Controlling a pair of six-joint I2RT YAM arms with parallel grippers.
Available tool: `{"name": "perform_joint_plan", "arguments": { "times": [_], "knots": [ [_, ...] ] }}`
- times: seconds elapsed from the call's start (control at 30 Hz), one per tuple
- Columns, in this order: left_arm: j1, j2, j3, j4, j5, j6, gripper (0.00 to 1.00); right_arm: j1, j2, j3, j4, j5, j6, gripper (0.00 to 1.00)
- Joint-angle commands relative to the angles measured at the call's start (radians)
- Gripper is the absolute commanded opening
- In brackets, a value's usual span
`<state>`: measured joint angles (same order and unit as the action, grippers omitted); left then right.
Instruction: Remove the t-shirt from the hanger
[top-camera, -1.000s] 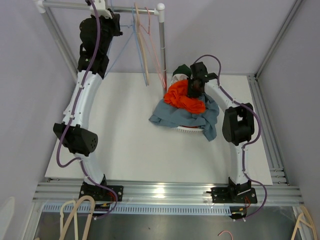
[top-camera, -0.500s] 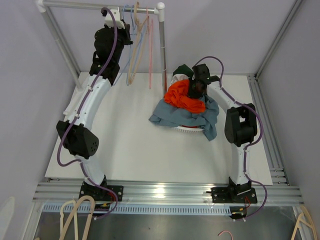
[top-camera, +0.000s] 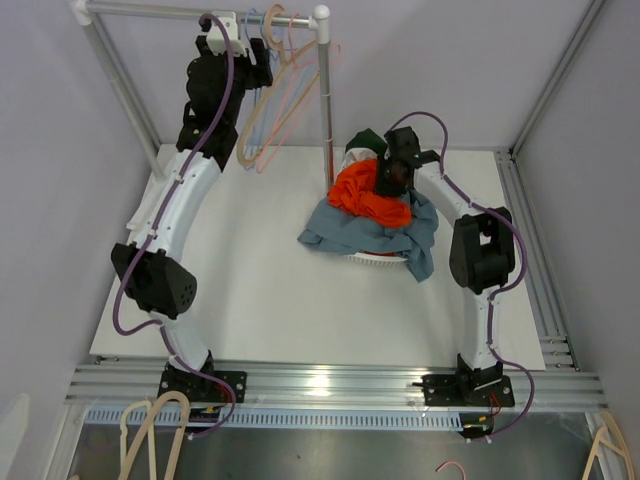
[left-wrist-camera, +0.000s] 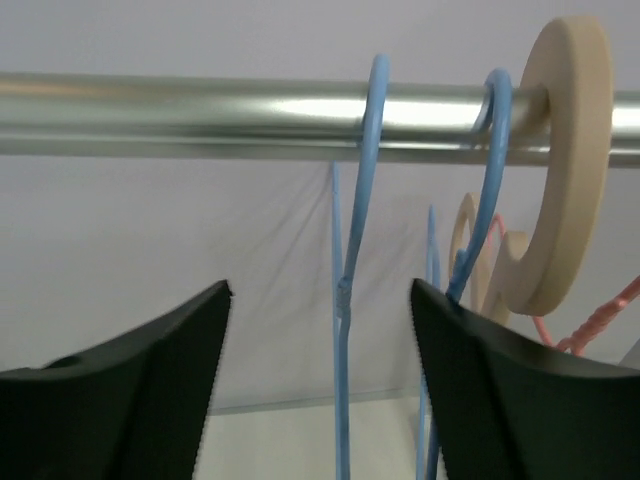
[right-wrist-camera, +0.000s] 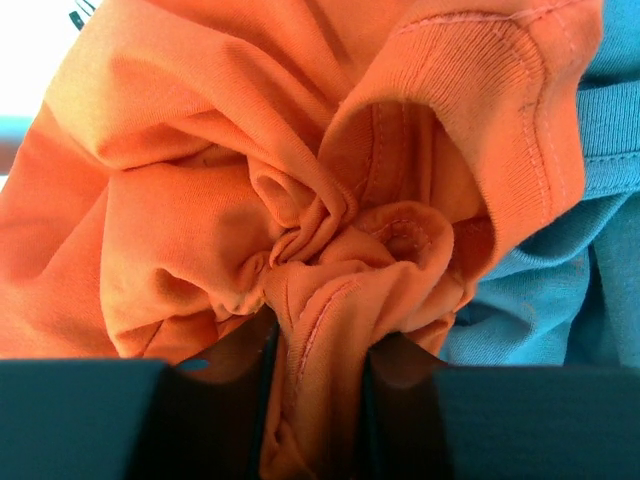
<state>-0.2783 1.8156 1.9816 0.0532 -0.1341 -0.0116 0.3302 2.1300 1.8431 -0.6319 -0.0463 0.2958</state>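
L gripper (top-camera: 256, 62) is up at the rack rail (top-camera: 140, 12), jaws spread & holding nothing. In its wrist cam the 2 dark fingers (left-wrist-camera: 130, 390) sit just under the rail w/ a blue hanger (left-wrist-camera: 356, 200) hooked on the bar & hanging in the gap between them, touching neither as far as I can see. A 2nd blue hanger (left-wrist-camera: 493, 170) hooks on just to the right, its wire passing close by the right-side finger. Next along is a thick beige hanger (left-wrist-camera: 572, 150), w/ a bit of pink hanger (left-wrist-camera: 592, 318) lower down behind. From the top cam the hangers tilt off the rail near the rack's upright post (top-camera: 325, 100). R gripper (top-camera: 390, 178) is low on the clothes heap at the back right of the table (top-camera: 250, 290), clamped tight on the orange tee (right-wrist-camera: 200, 180): a twisted fold of it is pinched between that gripper's fingers. Tee lies on top of a teal garment (top-camera: 340, 235), both over a white basket (top-camera: 378, 260), dk green cloth (top-camera: 365, 140) behind; well apart from the hangers
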Motion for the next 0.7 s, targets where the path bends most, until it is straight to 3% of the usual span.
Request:
{"name": "perform_joint_plan", "arguments": {
  "times": [0.0, 0.03, 0.07, 0.47, 0.67],
  "knots": [
    [0.002, -0.064, 0.108, 0.004, -0.013, 0.036, 0.82, 0.012, -0.008, -0.016, -0.118, 0.026, -0.004, 0.3],
    [0.002, -0.064, 0.121, -0.004, -0.01, 0.039, 0.87, 0.012, -0.021, -0.018, -0.112, 0.026, -0.003, 0.32],
    [0.004, -0.07, 0.144, -0.013, -0.019, 0.042, 0.99, 0.013, -0.044, -0.021, -0.094, 0.028, -0.003, 0.38],
    [0.002, -0.213, 0.128, -0.024, -0.071, 0.044, 1.0, 0.027, -0.107, 0.065, -0.109, 0.109, -0.004, 0.43],
    [-0.002, -0.318, 0.123, -0.111, -0.093, 0.021, 1.0, 0.038, -0.124, 0.241, -0.195, 0.132, -0.017, 0.49]
  ]
}}
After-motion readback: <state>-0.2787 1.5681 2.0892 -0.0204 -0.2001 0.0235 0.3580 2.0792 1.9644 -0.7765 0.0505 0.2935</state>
